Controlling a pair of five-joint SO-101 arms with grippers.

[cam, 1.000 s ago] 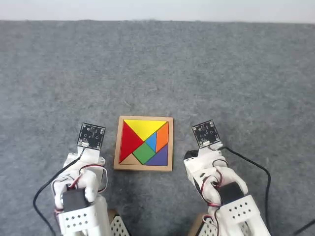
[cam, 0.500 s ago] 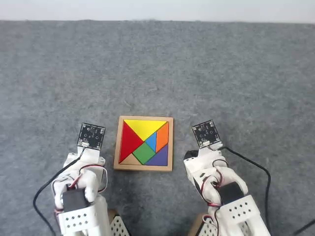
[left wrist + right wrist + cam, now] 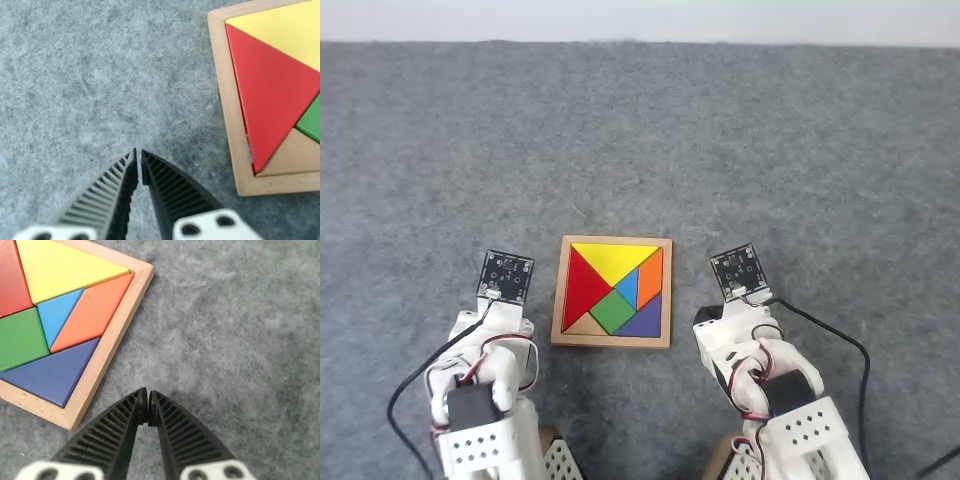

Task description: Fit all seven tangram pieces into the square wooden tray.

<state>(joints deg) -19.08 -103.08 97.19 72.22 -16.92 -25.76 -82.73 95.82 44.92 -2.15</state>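
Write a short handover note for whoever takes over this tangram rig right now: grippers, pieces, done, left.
Left gripper: shut, empty, over the mat beside the tray.
Right gripper: shut, empty, on the tray's other side.
Done: red, yellow, orange, blue, green and purple pieces sit in the tray.
Left: check the tan triangle in one corner; piece or bare floor, cannot tell.

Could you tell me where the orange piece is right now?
In the high view, the orange piece lies inside the wooden tray against its right wall, between the yellow triangle and the dark blue triangle.
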